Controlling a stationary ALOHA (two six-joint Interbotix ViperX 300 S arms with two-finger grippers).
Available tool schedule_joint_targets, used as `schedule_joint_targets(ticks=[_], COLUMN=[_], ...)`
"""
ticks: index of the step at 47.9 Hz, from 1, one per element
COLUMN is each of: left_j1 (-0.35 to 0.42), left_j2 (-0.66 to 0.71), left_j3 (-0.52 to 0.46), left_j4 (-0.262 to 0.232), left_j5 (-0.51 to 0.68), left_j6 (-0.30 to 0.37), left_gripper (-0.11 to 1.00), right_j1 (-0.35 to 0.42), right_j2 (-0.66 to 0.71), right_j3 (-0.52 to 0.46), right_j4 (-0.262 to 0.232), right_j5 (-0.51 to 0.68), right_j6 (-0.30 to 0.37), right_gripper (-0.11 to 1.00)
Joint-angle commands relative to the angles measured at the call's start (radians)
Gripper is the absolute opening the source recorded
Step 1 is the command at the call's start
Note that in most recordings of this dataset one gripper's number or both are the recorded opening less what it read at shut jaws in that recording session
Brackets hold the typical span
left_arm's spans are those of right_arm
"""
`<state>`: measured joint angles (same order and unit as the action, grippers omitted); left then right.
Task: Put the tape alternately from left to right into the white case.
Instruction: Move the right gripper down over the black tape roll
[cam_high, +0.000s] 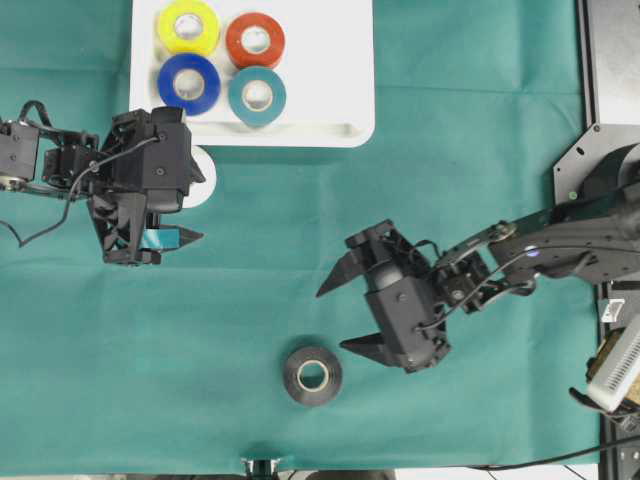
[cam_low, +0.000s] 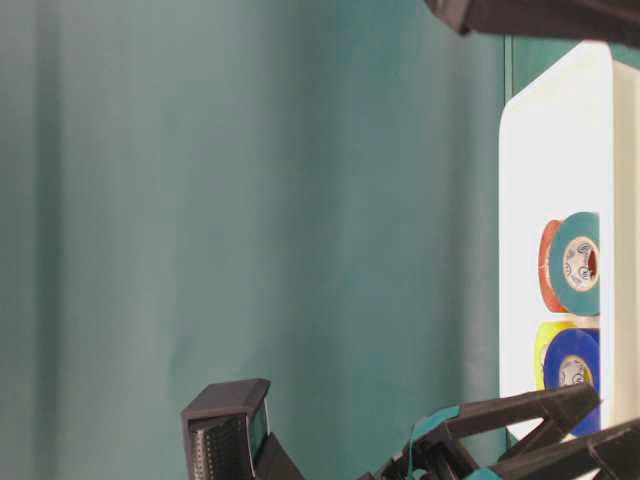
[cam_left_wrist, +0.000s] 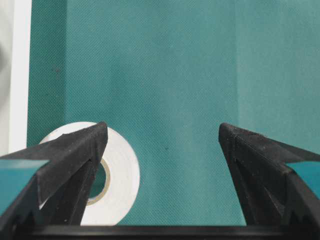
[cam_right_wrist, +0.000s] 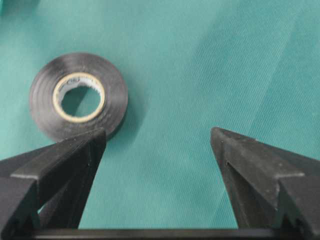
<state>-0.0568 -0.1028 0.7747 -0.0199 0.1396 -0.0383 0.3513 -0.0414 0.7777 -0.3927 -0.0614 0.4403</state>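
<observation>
Tape rolls (cam_high: 221, 61) — four glossy rings, pale cores — lie flat in white case (cam_high: 330, 90); both hands gape

left gripper (cam_high: 190, 208) agape, right gripper (cam_high: 345, 315) (likewise)

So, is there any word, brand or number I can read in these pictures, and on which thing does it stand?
No text can be read.
Teal tape roll: dark print on the inner core, too small to read.
Blue tape roll: the same, too small.
Black tape roll: faint marks on the core, blurred.
White case: no print visible.
</observation>
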Motion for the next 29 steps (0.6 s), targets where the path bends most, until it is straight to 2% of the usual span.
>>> schedule_joint_targets(ticks=[1,29], left_j1=[0.000,0.000], left_j2=[-0.015,-0.015], left_j3=[-0.009,-0.008], left_j4=[0.000,-0.002], left_j5=[-0.009,-0.009], left_j6=[-0.002,-0.002], left_gripper=[0.98,0.98], right_j1=[0.005,0.081], right_j2=[0.011,0.160], right_j3=[-0.040,-0.183], right_j4=[0.002,0.002], right_j5=[0.000,0.106], right_j6=[0.002,0.052], right_gripper=[0.82,0.82])
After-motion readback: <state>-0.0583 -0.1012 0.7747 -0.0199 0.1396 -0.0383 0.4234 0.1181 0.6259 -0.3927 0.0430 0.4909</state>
